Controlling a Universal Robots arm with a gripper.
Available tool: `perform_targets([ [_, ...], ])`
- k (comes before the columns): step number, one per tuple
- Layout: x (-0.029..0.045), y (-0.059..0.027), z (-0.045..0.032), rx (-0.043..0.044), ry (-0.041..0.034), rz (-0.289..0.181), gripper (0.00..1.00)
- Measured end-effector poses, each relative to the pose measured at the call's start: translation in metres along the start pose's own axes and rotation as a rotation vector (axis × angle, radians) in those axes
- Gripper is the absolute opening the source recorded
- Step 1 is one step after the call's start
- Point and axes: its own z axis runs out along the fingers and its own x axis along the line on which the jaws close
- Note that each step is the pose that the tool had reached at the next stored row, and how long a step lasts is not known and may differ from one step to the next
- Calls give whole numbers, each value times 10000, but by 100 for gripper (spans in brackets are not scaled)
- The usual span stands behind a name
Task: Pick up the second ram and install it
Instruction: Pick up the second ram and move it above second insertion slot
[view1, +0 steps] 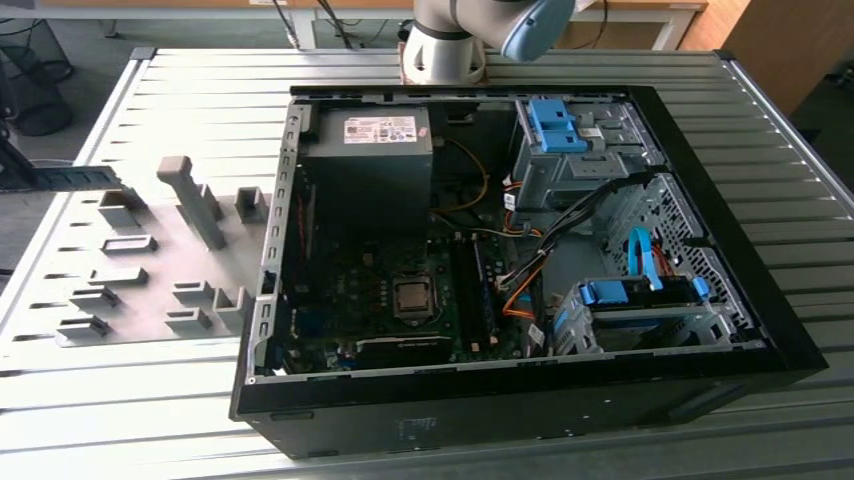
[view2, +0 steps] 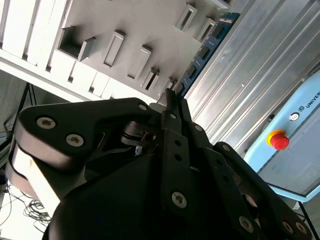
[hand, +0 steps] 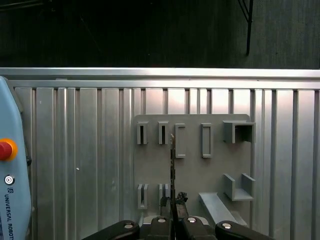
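The end effector (view2: 170, 100) is clamped narrow on one end of the second ram (view2: 202, 52). The stick projects straight out from between the fingertips. In the first wrist view the stick (hand: 172, 160) appears edge-on as a thin dark line over the grey holder plate (hand: 200, 170). In the exterior view it (view1: 78, 178) hangs at the exterior view's left, near the plate's far corner and well apart from the open computer case (view1: 747, 300).

Judged step: carrying the gripped stick.

- The grip is on one end only, so the free length acts as a lever. Move smoothly and keep the stick clear of the holder blocks (view1: 200, 205).
- Keep the stick's long edge in line with the black motherboard slots (view1: 470, 285).
- Avoid the cables (view1: 534, 270) beside the slots.

Appearance: slim, long, rectangular. The board is dark blue-green and carries a row of black chips. It looks rigid but thin, so side loads are likely to twist it in the grip.
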Motion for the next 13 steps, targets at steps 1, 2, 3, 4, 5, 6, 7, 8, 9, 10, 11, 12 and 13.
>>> perform_targets([
  [1,-1,0,-12,1,-1,1,14],
  [2,-2,-1,-26,0,0,1,14],
  [3,-2,-1,-38,0,0,2,14],
  [4,-3,-1,-49,1,-1,2,14],
  [5,-4,-2,-62,1,-1,2,14],
  [6,-4,-2,-74,1,-1,3,14],
  [7,-5,-3,-86,0,0,3,14],
  [8,-6,-3,-98,0,0,4,14],
  [9,-7,-4,-111,1,-1,5,14],
  [10,-8,-4,-123,0,0,5,14],
  [11,-8,-4,-136,-1,0,5,14],
  [12,-9,-5,-148,0,0,6,14],
  [13,-10,-5,-160,0,0,7,14],
])
